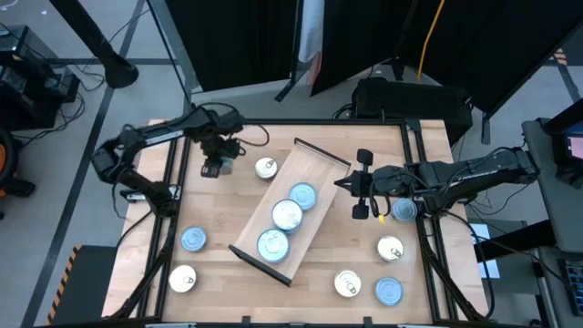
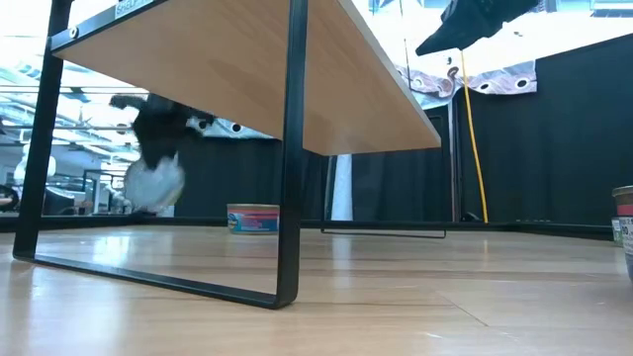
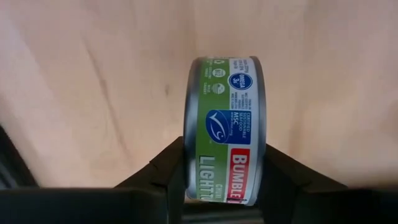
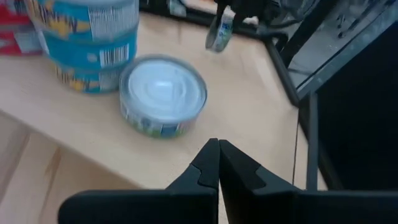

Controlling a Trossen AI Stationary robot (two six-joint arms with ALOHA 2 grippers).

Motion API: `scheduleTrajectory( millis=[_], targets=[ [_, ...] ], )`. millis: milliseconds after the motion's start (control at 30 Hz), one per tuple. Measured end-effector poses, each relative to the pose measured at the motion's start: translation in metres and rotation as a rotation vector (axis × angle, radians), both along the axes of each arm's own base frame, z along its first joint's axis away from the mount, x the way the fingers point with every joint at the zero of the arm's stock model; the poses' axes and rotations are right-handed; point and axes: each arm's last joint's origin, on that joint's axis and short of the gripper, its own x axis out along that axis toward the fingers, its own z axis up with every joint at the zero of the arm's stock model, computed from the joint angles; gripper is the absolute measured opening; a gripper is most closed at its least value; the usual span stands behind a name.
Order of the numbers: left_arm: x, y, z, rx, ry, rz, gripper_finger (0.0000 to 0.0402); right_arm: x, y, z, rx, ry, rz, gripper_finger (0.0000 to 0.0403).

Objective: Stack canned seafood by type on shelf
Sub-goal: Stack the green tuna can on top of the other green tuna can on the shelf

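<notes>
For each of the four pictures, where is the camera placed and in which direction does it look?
High view: above the table, looking down; both arms, shelf.
Low view: at tabletop height, looking level under the shelf; left gripper holding a tin.
Left wrist view: on the left arm, facing the tabletop; its fingers clamp the tin edge-on.
Right wrist view: on the right arm; right gripper shut, stacked tins ahead.
Shared: the held tin appears in all four views.
</notes>
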Motion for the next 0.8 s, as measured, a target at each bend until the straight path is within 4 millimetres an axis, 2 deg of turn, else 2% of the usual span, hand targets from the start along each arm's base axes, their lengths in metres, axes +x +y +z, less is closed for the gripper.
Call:
scheduleTrajectory(
  millis=[133,300,400,500,633,800],
  targets=[
    [0.001,-0.015,0.054,0.028,-0.229,0.130,0.0144,0.004,0.001,0.008,-0.048,-0.081,0.030,0.0000],
    [-0.011,-0.038,0.123,0.093,-0.556,0.161,0.0144,0.010,0.009,0.020,-0.164,-0.189,0.122,0.0001],
    [-0.017,-0.051,0.153,0.032,-0.768,0.157,0.0144,0.012,0.017,0.026,-0.210,-0.252,0.170,0.0007],
    [-0.015,-0.059,0.172,-0.108,-0.962,0.129,0.0144,0.012,0.025,0.031,-0.235,-0.303,0.207,0.0020],
    [-0.001,-0.062,0.189,-0.282,-1.160,0.119,0.0144,0.009,0.038,0.034,-0.325,-0.319,0.289,0.0040],
    [0.036,-0.053,0.184,-0.484,-1.188,0.234,0.0144,0.004,0.051,0.035,-0.360,-0.320,0.287,0.0057]
  ],
)
